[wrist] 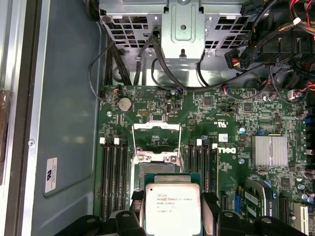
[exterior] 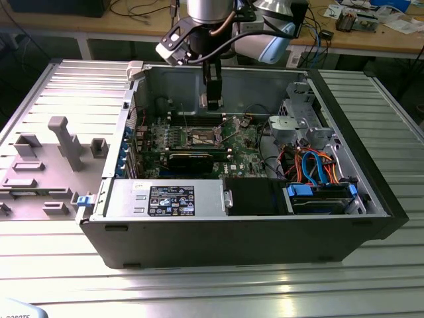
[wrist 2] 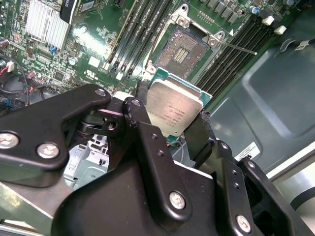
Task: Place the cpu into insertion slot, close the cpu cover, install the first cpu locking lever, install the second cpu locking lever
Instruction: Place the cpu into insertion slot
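Note:
My gripper hangs inside the open computer case, above the green board. It is shut on the cpu, a flat square chip with a silver-grey top, pinched at two opposite edges between the black fingers. In the first wrist view the cpu sits between the fingers, just short of the insertion slot. The slot is bare, with a dark pin field and a silvery rim. The cpu cover stands swung open on the slot's far side. A thin lever rod sticks out beside the slot.
Black memory slots flank the slot on both sides. A metal drive cage with dark cables stands beyond it, and a finned heat sink lies off to one side. In the exterior view, a grey fixture tray lies left of the case.

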### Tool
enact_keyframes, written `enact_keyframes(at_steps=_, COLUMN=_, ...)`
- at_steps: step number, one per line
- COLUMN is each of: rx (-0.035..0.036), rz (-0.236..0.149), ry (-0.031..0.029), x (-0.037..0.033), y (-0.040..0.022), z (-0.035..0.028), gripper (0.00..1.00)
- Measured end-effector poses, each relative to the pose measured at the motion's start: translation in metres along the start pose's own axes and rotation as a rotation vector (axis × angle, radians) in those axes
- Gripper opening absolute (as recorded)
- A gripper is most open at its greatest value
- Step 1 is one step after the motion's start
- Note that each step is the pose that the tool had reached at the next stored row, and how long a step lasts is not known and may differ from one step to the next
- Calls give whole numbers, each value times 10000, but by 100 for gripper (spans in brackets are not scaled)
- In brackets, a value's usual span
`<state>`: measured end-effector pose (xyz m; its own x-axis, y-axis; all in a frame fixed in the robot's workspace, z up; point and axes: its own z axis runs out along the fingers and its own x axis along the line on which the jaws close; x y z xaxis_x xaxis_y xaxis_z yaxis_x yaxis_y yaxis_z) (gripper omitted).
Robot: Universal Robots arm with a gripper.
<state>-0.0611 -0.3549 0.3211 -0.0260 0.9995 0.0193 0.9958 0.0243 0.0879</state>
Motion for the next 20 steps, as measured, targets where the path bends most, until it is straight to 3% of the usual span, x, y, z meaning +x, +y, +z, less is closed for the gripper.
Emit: enact_keyframes(at_steps=20, rx=-4, rz=239, ry=-24, x=0, y=-31, z=20, gripper=55)
